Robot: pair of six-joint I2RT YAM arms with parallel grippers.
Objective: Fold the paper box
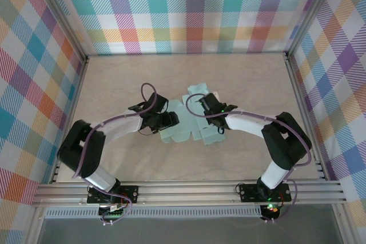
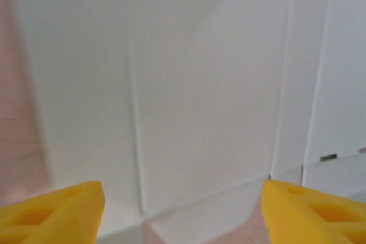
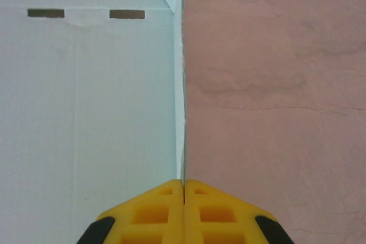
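Observation:
The paper box (image 1: 184, 134) lies as a pale mint die-cut sheet at the middle of the table, between the two arms. My left gripper (image 1: 167, 120) hovers over its left part. In the left wrist view its yellow fingers (image 2: 57, 210) stand wide open above the creased sheet (image 2: 200, 84), nothing between them. My right gripper (image 1: 201, 103) is at the sheet's right part. In the right wrist view it (image 3: 183, 184) is shut on a thin flap edge (image 3: 183, 112) that stands upright, with the sheet's panel (image 3: 86, 95) and two slots to its left.
The beige table (image 1: 189, 75) is walled by plaid panels (image 1: 34, 55) on the left, back and right. Aluminium rails (image 1: 189, 190) carry both arm bases along the near edge. Bare tabletop (image 3: 274, 112) lies right of the held flap.

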